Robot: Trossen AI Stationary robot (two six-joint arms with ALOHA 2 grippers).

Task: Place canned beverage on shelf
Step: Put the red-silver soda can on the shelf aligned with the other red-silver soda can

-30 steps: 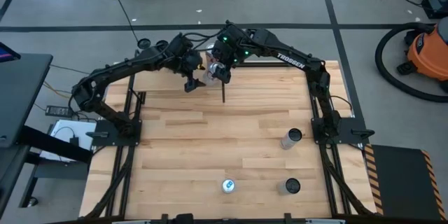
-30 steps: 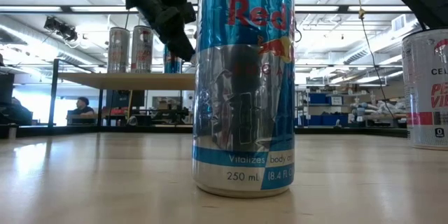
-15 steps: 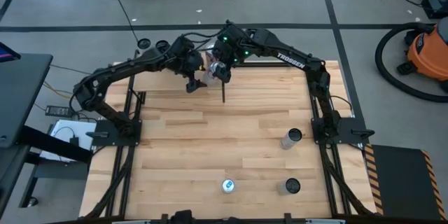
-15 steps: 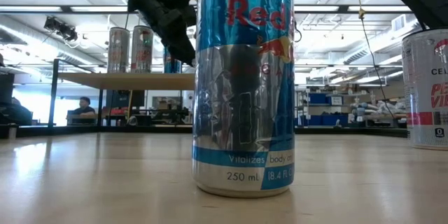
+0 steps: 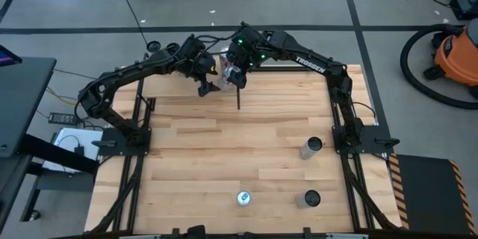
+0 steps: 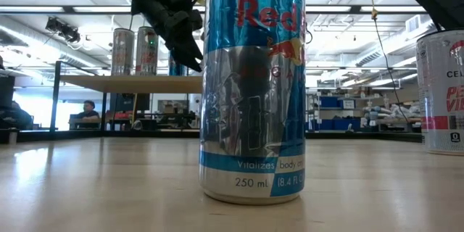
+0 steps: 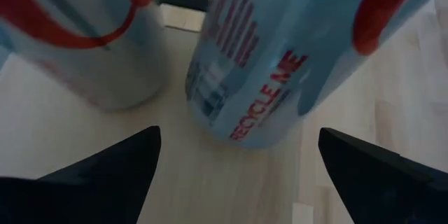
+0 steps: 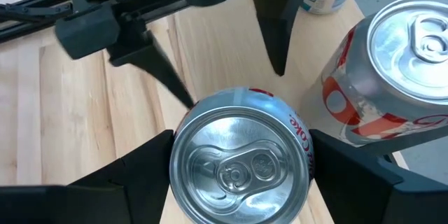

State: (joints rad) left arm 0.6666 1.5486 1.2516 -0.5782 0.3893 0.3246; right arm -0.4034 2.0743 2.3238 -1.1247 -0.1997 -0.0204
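A silver can with red lettering [image 8: 241,161] stands upright on the shelf [image 6: 130,83], a pale panel at the table's far edge. My right gripper [image 8: 241,159] is shut on it from above. My left gripper [image 7: 239,134] is open and close beside this can [image 7: 266,56]. Its fingers [image 8: 273,28] stand just short of the can and touch nothing. A second red-and-silver can [image 8: 406,63] stands right next to the held one on the panel. In the high view both grippers meet at the far middle, left [image 5: 203,87] and right [image 5: 233,75]. My right gripper pinches the can between its two fingers [image 8: 133,171], one on each side of the upper wall just below the rim [image 8: 183,140]. The fingers slant down from above. The can stays upright, and its base [image 7: 245,136] looks set on the pale panel.
More cans stand on the shelf's left part [image 6: 123,51] [image 6: 147,51]. On the tabletop a blue Red Bull can [image 5: 243,198] stands near the front edge. Two other cans [image 5: 311,198] [image 5: 312,147] stand at the right. A black rod [image 5: 239,98] runs below the shelf.
My left gripper has rolled a little about its own pointing line while staying in place beside the held can. My right gripper and the can have kept still.
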